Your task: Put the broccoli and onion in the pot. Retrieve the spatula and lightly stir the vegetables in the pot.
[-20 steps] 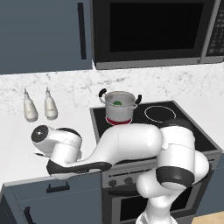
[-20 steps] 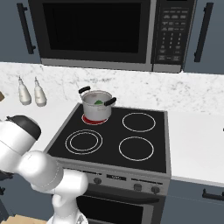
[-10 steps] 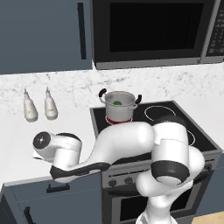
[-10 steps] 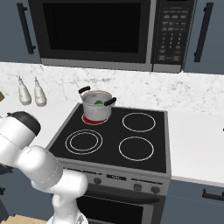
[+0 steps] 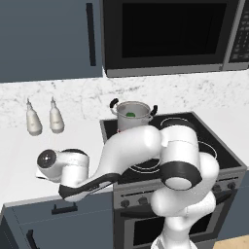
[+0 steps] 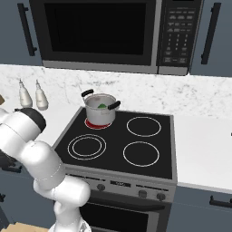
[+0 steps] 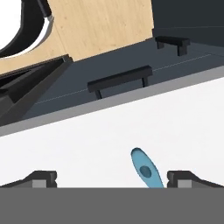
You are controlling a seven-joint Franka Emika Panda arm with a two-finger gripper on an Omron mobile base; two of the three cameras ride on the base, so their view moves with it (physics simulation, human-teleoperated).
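White marble bench [image 5: 19,146] runs along the left, with two white bottles [image 5: 44,118] standing side by side near the backsplash, well apart from the arm's hand, which hangs low over the bench's front edge. Seen from the hand, the fingers [image 7: 109,178] are spread wide with nothing between them but bare bench and the light-blue spatula [image 7: 146,169], which lies flat just inside the right fingertip, its rounded end pointing toward the bench's front edge; dark drawer handles [image 7: 120,80] show beyond that edge. Right of the bottles sits the black stovetop [image 6: 136,145], and on its rear left burner the steel pot [image 6: 101,108] stands upright with the green broccoli [image 6: 102,105] visible inside; the onion cannot be made out. Above hangs a dark microwave [image 6: 104,34]. Nothing lies between the fingers and the spatula.
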